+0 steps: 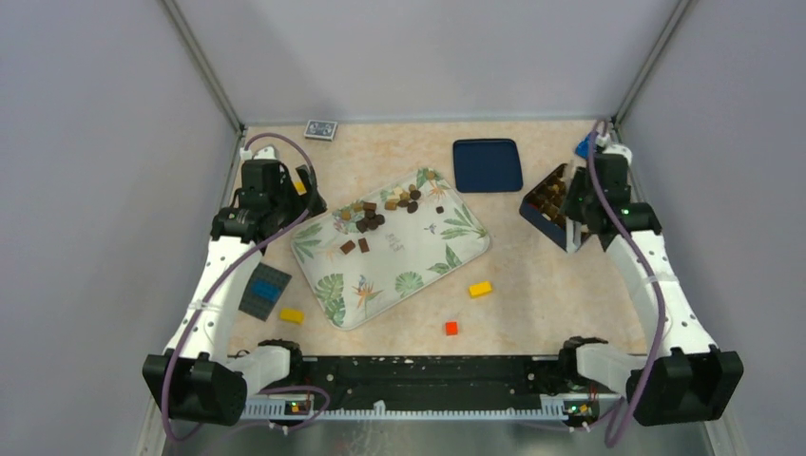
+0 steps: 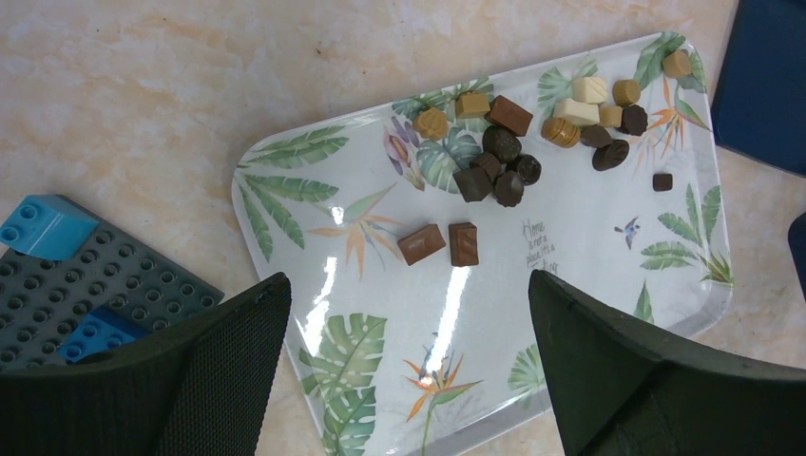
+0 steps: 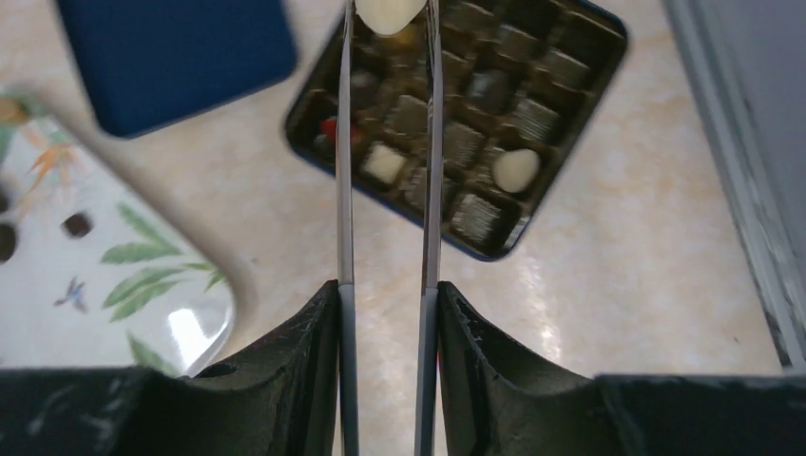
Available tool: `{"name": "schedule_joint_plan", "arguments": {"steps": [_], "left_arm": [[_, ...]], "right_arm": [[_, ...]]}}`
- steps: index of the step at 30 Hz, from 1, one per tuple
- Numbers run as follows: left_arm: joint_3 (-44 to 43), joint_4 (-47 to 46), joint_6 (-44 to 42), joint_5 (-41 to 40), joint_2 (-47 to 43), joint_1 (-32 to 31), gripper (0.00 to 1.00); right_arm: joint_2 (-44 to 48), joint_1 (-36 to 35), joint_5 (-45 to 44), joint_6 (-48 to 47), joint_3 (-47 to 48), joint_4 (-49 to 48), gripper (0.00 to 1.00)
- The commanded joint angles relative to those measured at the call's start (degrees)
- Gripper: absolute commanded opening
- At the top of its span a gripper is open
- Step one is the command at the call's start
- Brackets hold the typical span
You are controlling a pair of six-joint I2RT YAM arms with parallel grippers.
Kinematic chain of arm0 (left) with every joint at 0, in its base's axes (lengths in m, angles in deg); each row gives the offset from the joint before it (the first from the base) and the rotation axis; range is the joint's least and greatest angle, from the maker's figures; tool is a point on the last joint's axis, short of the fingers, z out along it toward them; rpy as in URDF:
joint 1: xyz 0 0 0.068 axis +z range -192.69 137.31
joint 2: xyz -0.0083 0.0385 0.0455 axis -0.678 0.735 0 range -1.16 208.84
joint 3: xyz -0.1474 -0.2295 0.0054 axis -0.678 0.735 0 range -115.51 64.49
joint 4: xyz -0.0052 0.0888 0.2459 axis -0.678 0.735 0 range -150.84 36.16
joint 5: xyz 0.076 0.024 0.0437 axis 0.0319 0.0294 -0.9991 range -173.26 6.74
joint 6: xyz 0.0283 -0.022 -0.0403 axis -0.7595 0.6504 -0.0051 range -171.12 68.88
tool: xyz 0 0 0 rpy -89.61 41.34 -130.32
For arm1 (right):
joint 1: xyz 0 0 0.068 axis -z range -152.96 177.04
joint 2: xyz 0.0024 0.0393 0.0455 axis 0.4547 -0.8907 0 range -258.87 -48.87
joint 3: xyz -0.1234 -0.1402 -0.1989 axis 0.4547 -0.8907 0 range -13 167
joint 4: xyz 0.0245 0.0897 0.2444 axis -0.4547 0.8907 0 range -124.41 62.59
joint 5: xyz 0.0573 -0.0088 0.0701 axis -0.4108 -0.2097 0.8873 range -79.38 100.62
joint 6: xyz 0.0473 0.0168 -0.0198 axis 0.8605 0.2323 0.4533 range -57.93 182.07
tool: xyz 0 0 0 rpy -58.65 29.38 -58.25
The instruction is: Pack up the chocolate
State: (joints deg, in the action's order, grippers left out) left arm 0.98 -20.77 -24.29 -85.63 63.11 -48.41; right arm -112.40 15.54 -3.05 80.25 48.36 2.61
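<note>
Over the open box (image 3: 473,217) by the right edge of the bench, toward its far corner, the right pincer (image 3: 387,27) hangs with its two thin fingers pinching a cream piece (image 3: 388,9) at their very tips. Below it several of the box's cells look empty, two hold pale pieces, and a few are too dark to read. The step in hand, as I judge it, is the placing: one piece is over the box, ready to go down. The next move calls for lining the tips up over a free cell, lowering until the piece sits inside its walls, and only then parting the fingers a little. A release from height could bounce the piece into a neighbouring cell or onto the bench. The rest of the chocolate (image 2: 494,171) lies loose on the leaf-printed tray (image 2: 599,218) in the middle of the bench, with dark, light brown and cream pieces bunched toward the tray's far edge and two brown squares a little apart from them. The left pincer (image 2: 409,361) hovers over the tray's left end, spread wide and holding nothing, well placed to take another piece. Much of the packing seems left to do; the dark blue lid (image 1: 487,164) lies near the far edge of the bench, just left of the box.
</note>
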Motion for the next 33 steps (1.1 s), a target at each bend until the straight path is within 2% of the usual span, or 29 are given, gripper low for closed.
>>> {"name": "schedule_joint_plan", "arguments": {"steps": [1, 6, 17, 33], "left_arm": [[-1.27, -2.55, -0.68, 0.81, 0.33, 0.27, 0.99], [-1.27, -2.57, -0.90, 1.00, 0.50, 0.26, 0.99], [-0.75, -2.37, -1.01, 0.38, 0.40, 0.27, 0.99], [-1.78, -2.37, -1.17, 0.34, 1.71, 0.27, 0.99]], "right_arm": [[1.19, 10.87, 1.97, 1.84, -0.07, 5.39, 0.15], [-2.14, 18.05, 3.95, 1.69, -0.08, 5.15, 0.16], [-6.69, 19.94, 5.00, 1.83, -1.52, -1.35, 0.17], [-9.94, 24.37, 2.23, 2.16, -0.76, -4.79, 0.17]]}}
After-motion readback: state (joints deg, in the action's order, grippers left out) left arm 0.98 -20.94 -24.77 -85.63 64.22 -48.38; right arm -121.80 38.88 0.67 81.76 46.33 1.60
